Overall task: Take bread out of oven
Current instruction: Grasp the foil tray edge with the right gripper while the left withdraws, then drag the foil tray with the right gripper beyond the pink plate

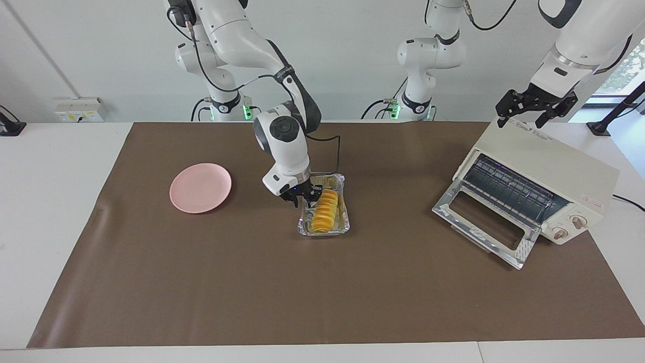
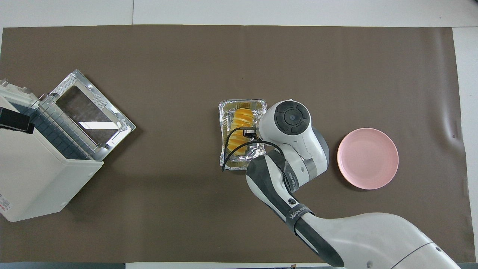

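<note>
The bread [image 1: 325, 212], a ridged yellow-orange loaf, lies in a silver foil tray [image 1: 322, 233] on the brown mat at mid-table, outside the oven. The cream oven [image 1: 554, 161] stands at the left arm's end with its glass door [image 1: 484, 227] folded down and its rack bare. My right gripper [image 1: 306, 196] is down at the tray's rim, at the middle of its long side on the right arm's side. In the overhead view its wrist covers part of that side of the tray [image 2: 241, 101]. My left gripper [image 1: 524, 113] hangs open above the oven's top, holding nothing.
A pink plate [image 1: 200, 187] sits on the mat toward the right arm's end, beside the tray. The oven's two knobs [image 1: 569, 227] face away from the robots. The brown mat [image 1: 322, 292] covers most of the white table.
</note>
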Robot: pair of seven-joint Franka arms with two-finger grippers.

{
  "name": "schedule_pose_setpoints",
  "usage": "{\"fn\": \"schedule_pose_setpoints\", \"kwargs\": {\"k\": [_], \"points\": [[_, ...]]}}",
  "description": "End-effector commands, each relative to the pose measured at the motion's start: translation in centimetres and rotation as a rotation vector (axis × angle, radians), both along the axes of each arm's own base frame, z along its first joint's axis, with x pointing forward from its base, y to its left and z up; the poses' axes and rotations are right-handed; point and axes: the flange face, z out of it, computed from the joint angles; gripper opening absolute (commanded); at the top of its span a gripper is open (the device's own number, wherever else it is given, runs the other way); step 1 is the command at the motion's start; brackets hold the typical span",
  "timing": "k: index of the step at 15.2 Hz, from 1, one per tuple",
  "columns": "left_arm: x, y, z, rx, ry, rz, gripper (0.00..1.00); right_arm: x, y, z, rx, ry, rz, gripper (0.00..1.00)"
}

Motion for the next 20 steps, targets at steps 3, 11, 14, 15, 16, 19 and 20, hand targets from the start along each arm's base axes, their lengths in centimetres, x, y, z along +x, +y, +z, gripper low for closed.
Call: {"fn": "schedule_pose_setpoints", "kwargs": {"k": [3,11,14,15,16,19,20], "points": [[-0.7,-0.7,-0.2,-0.016,-0.017,-0.028,1.0,-0.1,1.6,1.8,0.035,-0.05,-0.006,0.0],[-0.8,-0.5,0.0,-0.016,-0.021,-0.02,1.0,8.8,-7.7,5.9,0.068,-0.142,0.023,0.0],[-0.4,-1.4,0.1,-0.014,-0.052,0.003,1.0,13.7,-7.9,7.0,0.106,-0.103,0.009,0.0],[0.1,-1.8,0.4,-0.016,-0.095,0.02,1.0,14.6,-7.6,7.0,0.106,-0.084,0.013,0.0],[0.4,-2.0,0.4,-0.018,-0.116,0.044,1.0,15.4,-7.4,7.4,0.11,-0.085,0.016,0.0],[0.2,-3.6,0.3,-0.03,-0.108,0.083,1.0,16.4,-7.6,6.4,0.115,-0.103,0.009,0.0],[0.1,-4.2,0.2,-0.032,-0.105,0.093,1.0,16.9,-9.0,6.0,0.117,-0.106,0.017,0.0]]}}
